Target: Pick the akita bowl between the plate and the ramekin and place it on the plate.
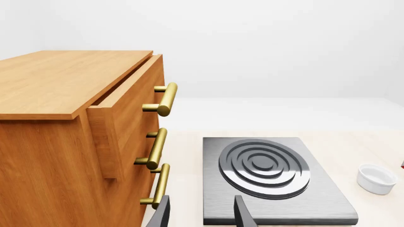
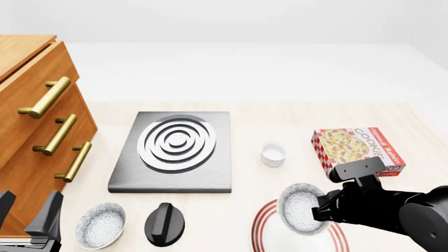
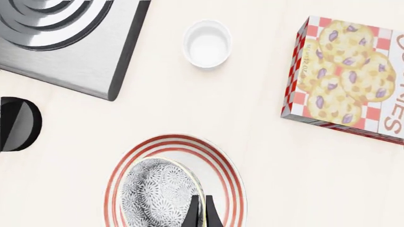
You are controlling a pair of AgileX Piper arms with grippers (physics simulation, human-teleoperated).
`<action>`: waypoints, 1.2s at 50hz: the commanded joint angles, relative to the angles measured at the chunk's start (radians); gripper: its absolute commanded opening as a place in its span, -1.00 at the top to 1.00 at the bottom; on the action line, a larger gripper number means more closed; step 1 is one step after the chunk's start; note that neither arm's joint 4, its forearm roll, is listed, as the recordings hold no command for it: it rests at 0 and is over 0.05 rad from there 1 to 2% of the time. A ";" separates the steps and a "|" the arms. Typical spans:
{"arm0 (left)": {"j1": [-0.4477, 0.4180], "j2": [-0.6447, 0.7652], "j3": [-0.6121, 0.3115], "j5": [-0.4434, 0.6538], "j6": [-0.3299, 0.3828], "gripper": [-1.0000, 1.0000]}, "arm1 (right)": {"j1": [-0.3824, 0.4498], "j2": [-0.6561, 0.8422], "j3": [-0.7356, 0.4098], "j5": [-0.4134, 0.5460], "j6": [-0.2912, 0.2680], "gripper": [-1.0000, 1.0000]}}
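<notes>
The akita bowl (image 2: 301, 209), dark outside and white speckled inside, hangs tilted over the plate (image 2: 265, 227), a white dish with red rings. My right gripper (image 2: 324, 208) is shut on the bowl's rim. In the right wrist view the fingers (image 3: 194, 213) pinch the rim of the bowl (image 3: 154, 194) above the plate (image 3: 225, 166); whether the bowl touches the plate does not show. The ramekin (image 2: 273, 153) (image 3: 207, 43) (image 1: 377, 178) stands beyond the plate. My left gripper (image 2: 27, 209) (image 1: 202, 215) is open and empty at the near left.
A second speckled bowl (image 2: 100, 226) and a black knob-like object (image 2: 164, 223) sit at the near left. A grey stove plate (image 2: 175, 149) lies mid-table. A cookie box (image 2: 357, 149) is at the right. A wooden drawer cabinet (image 2: 35, 115) stands left, its top drawer ajar.
</notes>
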 commanded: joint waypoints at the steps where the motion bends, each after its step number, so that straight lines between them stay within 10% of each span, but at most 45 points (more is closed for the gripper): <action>1: 0.000 0.000 0.000 0.000 0.000 -1.00 | 0.011 0.034 0.111 -0.104 -0.016 1.00; 24: 0.000 0.000 0.000 0.000 0.000 -1.00 | 0.046 0.084 0.152 -0.164 -0.015 1.00; 25: 0.000 0.000 0.000 0.000 0.000 -1.00 | 0.030 0.062 0.151 -0.147 -0.034 -1.00; 39: 0.000 0.000 0.000 0.000 0.000 -1.00 | -0.098 -0.153 0.068 0.049 -0.121 -1.00; 45: 0.000 0.000 0.000 0.000 0.000 -1.00 | -0.297 -0.326 0.061 0.082 -0.312 -1.00; 52: 0.000 0.000 0.000 0.000 0.000 -1.00 | -0.243 -0.346 0.116 -0.025 -0.327 -1.00; 60: 0.000 0.000 0.000 0.000 0.000 -1.00 | -0.227 -0.723 -0.014 0.189 -0.397 -1.00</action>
